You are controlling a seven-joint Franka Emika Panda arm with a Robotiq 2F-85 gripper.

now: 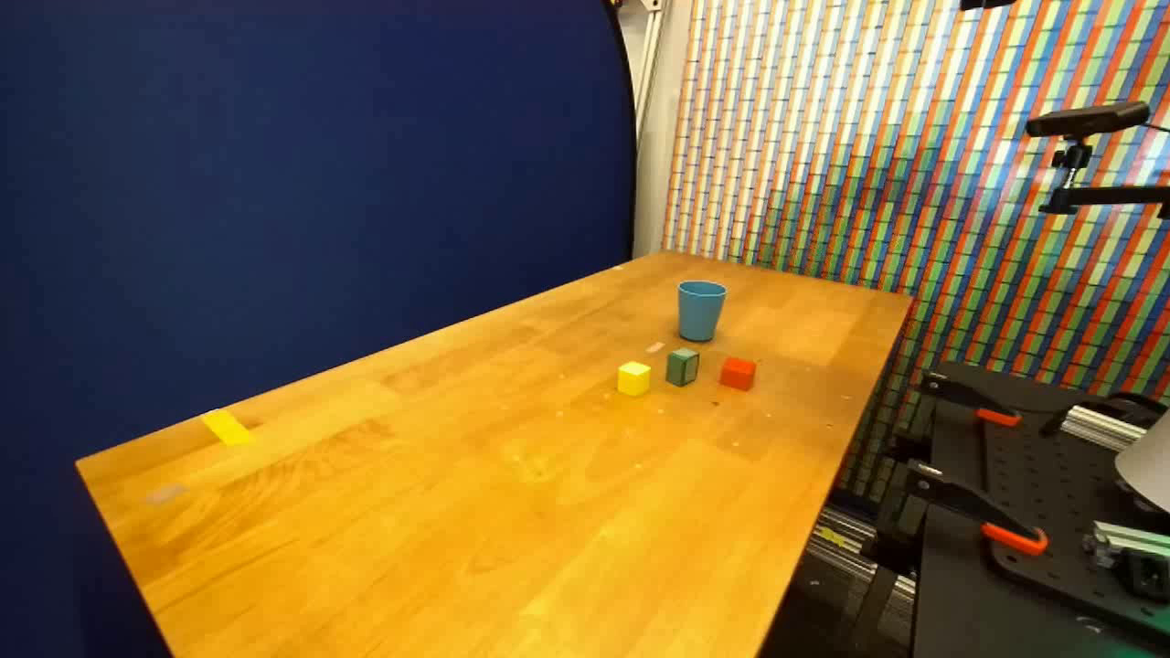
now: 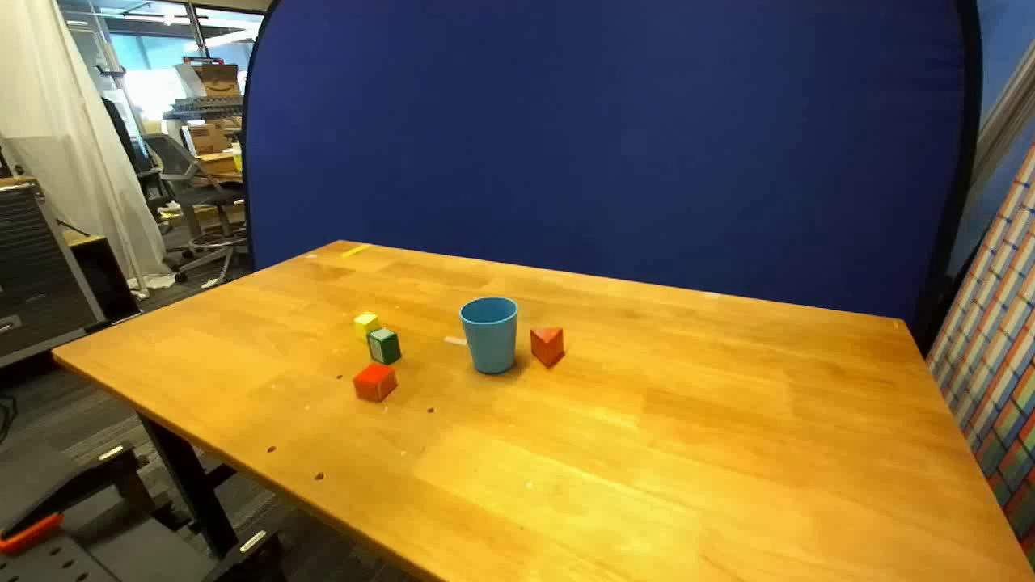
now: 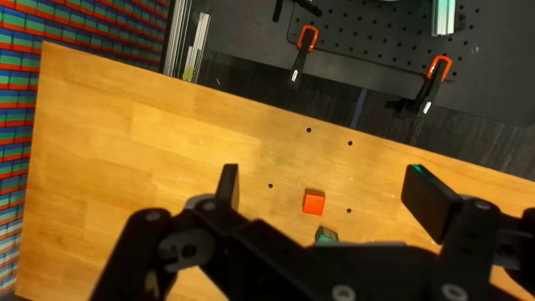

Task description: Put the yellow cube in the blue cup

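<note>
Cardboard box, far left in an exterior view, has what looks like a smile-arrow print; lettering too small to read. Blue cup upright on the table, inner bottom hidden; yellow cube sits outside it, nearer and left in an exterior view. My gripper is released, spread wide.

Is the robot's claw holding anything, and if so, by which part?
Nothing is held: the gripper is open, and the yellow cube and red cube both rest on the table.
</note>
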